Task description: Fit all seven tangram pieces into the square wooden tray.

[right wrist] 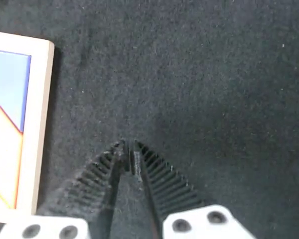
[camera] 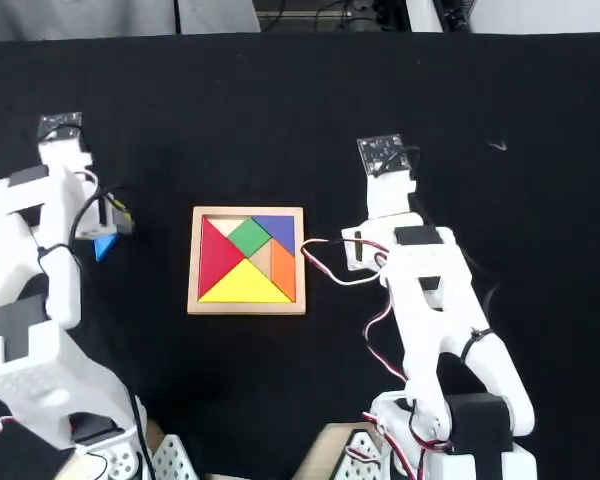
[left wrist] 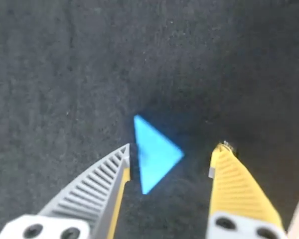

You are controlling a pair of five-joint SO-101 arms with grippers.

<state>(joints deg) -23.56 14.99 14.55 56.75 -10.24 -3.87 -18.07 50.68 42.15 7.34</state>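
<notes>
From the high view, the wooden tray [camera: 194,262] is seen at the middle of the black cloth [camera: 480,120]. It is packed with red [camera: 218,258], yellow [camera: 246,284], green [camera: 249,236], violet-blue [camera: 277,229] and orange [camera: 284,270] pieces. Two pale patches are noted among them, possibly bare wood, though that cannot be settled from here. A blue triangle [camera: 104,246] is spotted out on the cloth, well apart from the tray's left side and tucked under the left arm's head. The right arm is folded in just beside the tray's right edge. Open cloth is left above and below the tray.

In the left wrist view, what was hidden from above is laid bare. The left gripper [left wrist: 174,149] is held low and spread wide. The blue triangle is lying flat between the jaws, close against the grey finger [left wrist: 109,172] and apart from the yellow one [left wrist: 234,179]. Contact with the grey finger cannot be confirmed.

In the right wrist view, the right gripper [right wrist: 129,152] is seen pinched together on nothing, its tips over bare cloth. The tray's rim [right wrist: 40,124] is caught nearby, clear of the tips.
</notes>
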